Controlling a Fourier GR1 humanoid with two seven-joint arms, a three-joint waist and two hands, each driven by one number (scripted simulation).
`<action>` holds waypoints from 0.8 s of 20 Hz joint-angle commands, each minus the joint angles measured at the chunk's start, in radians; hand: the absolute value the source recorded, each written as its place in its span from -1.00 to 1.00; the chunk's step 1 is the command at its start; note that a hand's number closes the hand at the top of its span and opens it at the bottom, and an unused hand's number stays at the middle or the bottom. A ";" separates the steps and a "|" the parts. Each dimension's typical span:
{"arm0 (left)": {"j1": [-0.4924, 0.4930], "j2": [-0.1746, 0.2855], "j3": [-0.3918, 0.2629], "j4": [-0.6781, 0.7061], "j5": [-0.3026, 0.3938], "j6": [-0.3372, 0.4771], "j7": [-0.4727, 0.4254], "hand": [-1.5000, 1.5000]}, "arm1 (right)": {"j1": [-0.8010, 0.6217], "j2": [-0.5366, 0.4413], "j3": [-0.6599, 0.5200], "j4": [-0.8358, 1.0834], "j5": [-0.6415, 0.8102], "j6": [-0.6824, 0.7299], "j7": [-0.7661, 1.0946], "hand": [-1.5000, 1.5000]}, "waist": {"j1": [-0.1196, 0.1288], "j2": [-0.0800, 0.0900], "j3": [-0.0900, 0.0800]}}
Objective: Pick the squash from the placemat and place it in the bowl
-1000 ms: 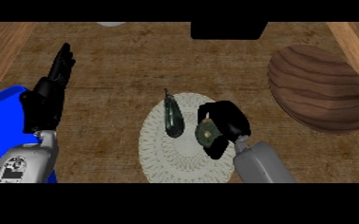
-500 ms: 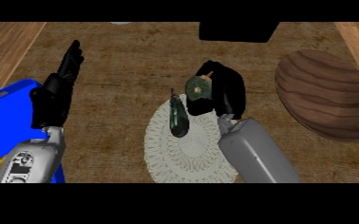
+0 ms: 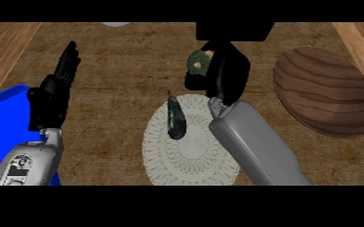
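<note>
My right hand point(image 3: 224, 74) is curled round a dark green round squash point(image 3: 199, 62) with a tan spot, held above the wood counter just beyond the placemat's far edge. The round white woven placemat point(image 3: 188, 149) lies at lower centre. A slim dark green pointed thing point(image 3: 175, 118) still rests on the placemat's far left part, left of my right forearm. The brown wooden bowl point(image 3: 320, 91) stands at the right, apart from the hand. My left hand point(image 3: 53, 91) rests open at the left, fingers up.
A blue object point(image 3: 13, 106) shows at the left edge beside my left forearm. A black box point(image 3: 235, 30) sits at the back just behind the right hand, and a pale round thing point(image 3: 116, 24) peeks in at the top.
My right hand has risen off the placemat with the squash and moved toward the far side of the counter. The slim green thing stayed on the placemat. The left hand kept its pose.
</note>
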 commanded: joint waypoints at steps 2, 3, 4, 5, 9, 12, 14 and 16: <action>0.024 -0.021 -0.003 -0.012 -0.015 0.021 0.001 0.00 | 0.053 0.006 -0.060 -0.023 0.086 -0.109 0.133 1.00 | -0.021 0.000 0.001; 0.035 -0.015 -0.009 -0.035 -0.019 0.013 -0.004 0.00 | 0.051 0.006 -0.099 0.026 0.098 -0.152 0.080 1.00 | -0.014 0.003 0.001; -0.026 0.000 0.029 0.031 -0.006 0.010 -0.002 0.00 | 0.012 -0.034 -0.173 0.002 0.057 -0.125 0.037 1.00 | -0.025 0.005 0.001; 0.020 0.018 0.032 -0.016 0.002 -0.010 -0.024 0.00 | 0.024 -0.013 -0.170 -0.010 0.106 -0.122 0.073 1.00 | -0.019 0.001 0.001; 0.086 -0.005 0.022 -0.071 0.007 -0.009 -0.022 0.00 | 0.095 -0.109 -0.268 -0.061 0.041 -0.159 -0.066 1.00 | -0.018 0.002 0.001; 0.003 -0.006 0.023 -0.041 -0.012 -0.004 0.032 0.00 | 0.205 -0.141 -0.299 -0.082 -0.012 -0.250 -0.169 1.00 | -0.026 0.003 0.002; 0.012 -0.023 0.014 0.005 -0.029 0.006 -0.025 0.00 | 0.147 -0.230 -0.379 0.016 -0.046 -0.232 -0.229 1.00 | -0.021 0.006 0.001; 0.019 -0.003 0.023 -0.041 -0.018 -0.014 0.024 0.00 | 0.187 -0.267 -0.401 0.057 -0.041 -0.260 -0.274 1.00 | -0.017 0.005 0.002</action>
